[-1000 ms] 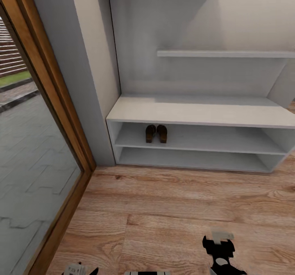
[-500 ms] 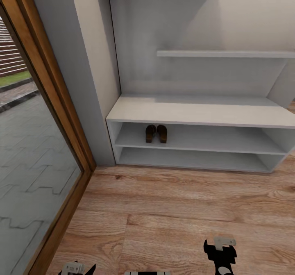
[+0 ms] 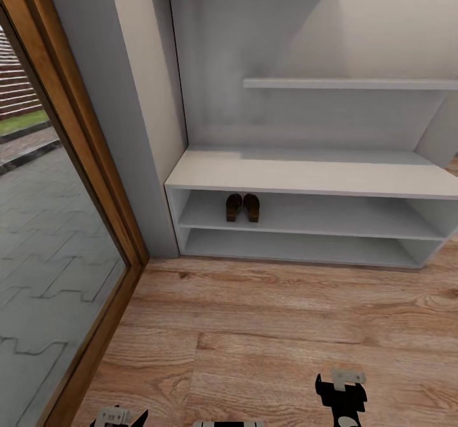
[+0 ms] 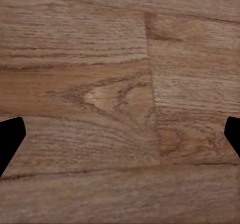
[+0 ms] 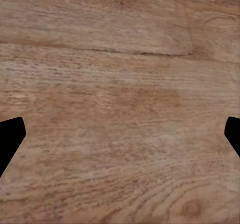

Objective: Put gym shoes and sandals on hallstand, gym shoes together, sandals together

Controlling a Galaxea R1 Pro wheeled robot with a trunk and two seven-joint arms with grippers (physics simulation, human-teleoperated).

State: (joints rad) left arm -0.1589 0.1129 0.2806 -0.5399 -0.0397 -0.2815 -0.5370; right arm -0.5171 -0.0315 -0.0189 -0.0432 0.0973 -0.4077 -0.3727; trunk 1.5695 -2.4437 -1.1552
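over bare corridor floor, both arms low, jaws spread

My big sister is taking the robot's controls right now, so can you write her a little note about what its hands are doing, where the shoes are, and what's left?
Left gripper: open, holding nothing, wood floor beneath it.
Right gripper: open, holding nothing, also over bare floor.
The two sandals: side by side on the upper open tier of the white hallstand, near its left end.
Done: sandals are on the rack, next to each other.
Left: the two gym shoes. They are not in these pictures, so go and find them, then set them next to each other on the rack.
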